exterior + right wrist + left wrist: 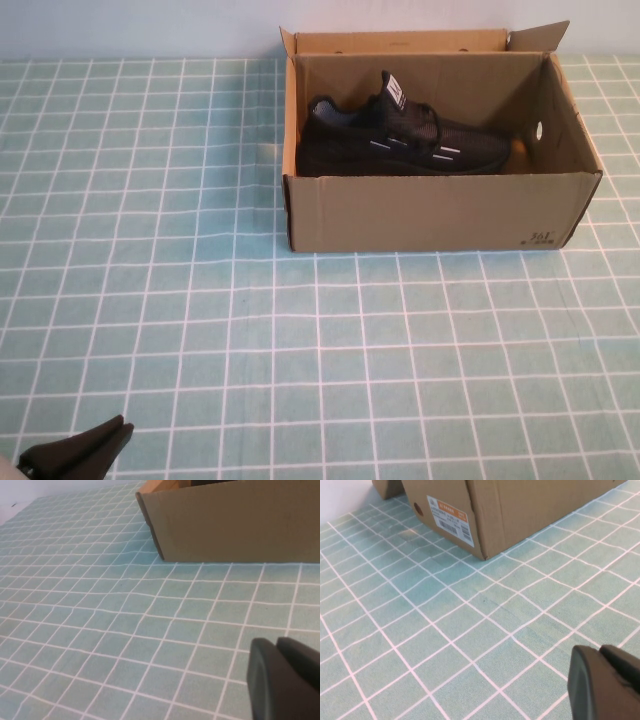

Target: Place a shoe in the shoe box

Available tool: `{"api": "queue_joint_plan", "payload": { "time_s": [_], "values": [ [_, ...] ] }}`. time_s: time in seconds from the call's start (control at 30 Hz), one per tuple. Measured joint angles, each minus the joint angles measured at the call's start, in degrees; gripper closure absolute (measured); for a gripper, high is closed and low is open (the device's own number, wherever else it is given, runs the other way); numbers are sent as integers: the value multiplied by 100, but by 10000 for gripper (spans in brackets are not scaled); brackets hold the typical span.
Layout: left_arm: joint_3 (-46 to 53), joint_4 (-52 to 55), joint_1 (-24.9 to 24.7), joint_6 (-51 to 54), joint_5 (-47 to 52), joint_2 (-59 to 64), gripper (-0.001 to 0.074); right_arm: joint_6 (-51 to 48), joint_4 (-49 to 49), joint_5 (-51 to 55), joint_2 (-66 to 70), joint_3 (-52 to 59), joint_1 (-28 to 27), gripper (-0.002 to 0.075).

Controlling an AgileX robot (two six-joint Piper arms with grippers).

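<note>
Shoe [400, 140] lies inside the shoe box [430, 212], so left gripper [80, 452] and right gripper [287, 680], fingers pressed together, should stay parked low over the desk [200, 300], well clear

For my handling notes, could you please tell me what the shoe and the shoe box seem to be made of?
The shoe: apparently black knit fabric, matte, meshy upper. The shoe box: brown corrugated cardboard, matte, raw cut edges and folded flaps.
</note>
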Motion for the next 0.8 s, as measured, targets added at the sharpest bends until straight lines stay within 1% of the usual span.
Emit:
{"api": "queue_joint_plan", "payload": {
  "time_s": [0.17, 0.4, 0.8],
  "values": [
    [0, 0, 0, 0, 0, 0, 738, 0, -43, 0, 0, 0, 0, 726],
    [0, 0, 0, 0, 0, 0, 738, 0, -779, 12, 0, 0, 0, 726],
    [0, 0, 0, 0, 0, 0, 738, 0, -1240, 126, 0, 0, 0, 726]
  ]
}}
